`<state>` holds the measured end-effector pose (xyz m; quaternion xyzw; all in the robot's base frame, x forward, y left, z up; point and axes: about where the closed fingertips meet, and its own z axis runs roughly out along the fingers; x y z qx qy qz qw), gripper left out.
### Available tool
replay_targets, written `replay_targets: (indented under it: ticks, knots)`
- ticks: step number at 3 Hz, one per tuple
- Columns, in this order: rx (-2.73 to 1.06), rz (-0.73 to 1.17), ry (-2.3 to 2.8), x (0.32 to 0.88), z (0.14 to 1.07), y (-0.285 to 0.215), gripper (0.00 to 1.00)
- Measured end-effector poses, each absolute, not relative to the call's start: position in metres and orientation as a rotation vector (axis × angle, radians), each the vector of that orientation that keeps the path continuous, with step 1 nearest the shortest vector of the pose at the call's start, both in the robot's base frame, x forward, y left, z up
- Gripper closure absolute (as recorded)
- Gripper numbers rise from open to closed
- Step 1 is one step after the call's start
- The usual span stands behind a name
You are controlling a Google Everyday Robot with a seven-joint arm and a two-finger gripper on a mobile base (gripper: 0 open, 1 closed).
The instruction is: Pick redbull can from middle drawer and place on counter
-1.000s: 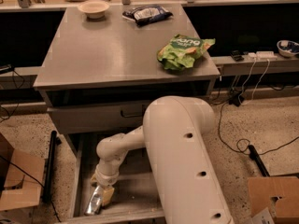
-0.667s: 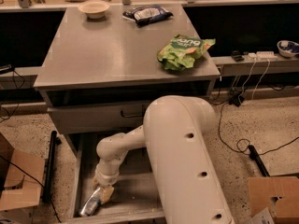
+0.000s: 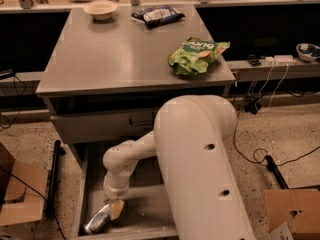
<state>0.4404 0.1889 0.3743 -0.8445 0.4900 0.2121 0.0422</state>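
Observation:
The redbull can lies on its side on the floor of the open middle drawer, at the front left. My gripper reaches down into the drawer on the white arm and sits right at the can's upper right end, touching or nearly touching it. The arm's big white housing hides the drawer's right half. The counter is the grey cabinet top above.
On the counter lie a green snack bag at the right, a dark blue-and-white snack bag at the back and a small bowl at the back left. Cardboard boxes and cables lie on the floor beside the cabinet.
The gripper has closed at the can, and the can's near end has shifted very slightly left.

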Motion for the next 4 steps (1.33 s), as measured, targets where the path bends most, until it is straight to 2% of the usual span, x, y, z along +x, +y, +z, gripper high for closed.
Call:
replay_targets:
  ticks: [2, 4]
  knots:
    - [-2.417, 0.466, 1.753, 0.417, 0.475, 0.151, 1.00]
    - [-2.131, 0.347, 1.696, 0.397, 0.595, 0.089, 1.00]
